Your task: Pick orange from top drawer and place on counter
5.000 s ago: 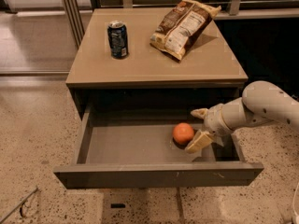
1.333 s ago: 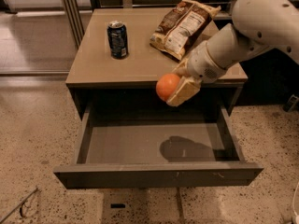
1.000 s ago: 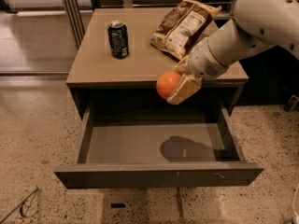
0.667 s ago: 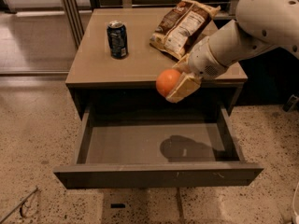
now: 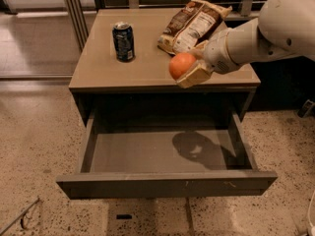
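Note:
The orange [image 5: 180, 65] is held in my gripper [image 5: 189, 64], whose cream fingers [image 5: 196, 74] are shut around it. The white arm reaches in from the right. The orange hangs in the air over the front right part of the counter [image 5: 142, 70], a little above its tan surface. The top drawer [image 5: 162, 181] stands pulled open below, its grey floor bare apart from the arm's shadow.
A dark blue soda can [image 5: 123, 42] stands upright at the counter's back left. A brown snack bag [image 5: 193, 22] lies at the back right, just behind the gripper. Speckled floor surrounds the cabinet.
The gripper has lifted the orange out of the drawer and carried it up and back, from in front of the cabinet to over the counter's front edge.

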Controlling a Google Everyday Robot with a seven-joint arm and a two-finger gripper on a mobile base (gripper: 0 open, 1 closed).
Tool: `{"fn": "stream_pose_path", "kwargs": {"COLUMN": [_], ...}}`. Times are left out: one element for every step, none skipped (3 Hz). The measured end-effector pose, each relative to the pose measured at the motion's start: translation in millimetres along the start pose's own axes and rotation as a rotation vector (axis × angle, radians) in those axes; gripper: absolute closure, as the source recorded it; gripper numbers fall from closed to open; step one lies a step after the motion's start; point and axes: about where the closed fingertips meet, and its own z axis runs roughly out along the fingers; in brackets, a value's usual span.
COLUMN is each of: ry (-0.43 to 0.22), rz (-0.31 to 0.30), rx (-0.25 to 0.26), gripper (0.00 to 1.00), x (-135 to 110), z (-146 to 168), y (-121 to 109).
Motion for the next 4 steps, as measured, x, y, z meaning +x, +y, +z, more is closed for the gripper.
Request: {"fn": "stream_pose_path", "kwargs": {"ry": [-0.021,-0.015,-0.005,-0.029], "rz": [-0.002,0.01,0.1,0.222], "rx": [0.053,0.061,0.132,0.234], "gripper": [1.0,1.0,1.0,1.0], "x": [-6.7,-6.7,8.9,29.3], "z": [0.6,0.6,-7.5,-21.3], "y": [-13.8,-13.1,-19.8,-35.2]}}
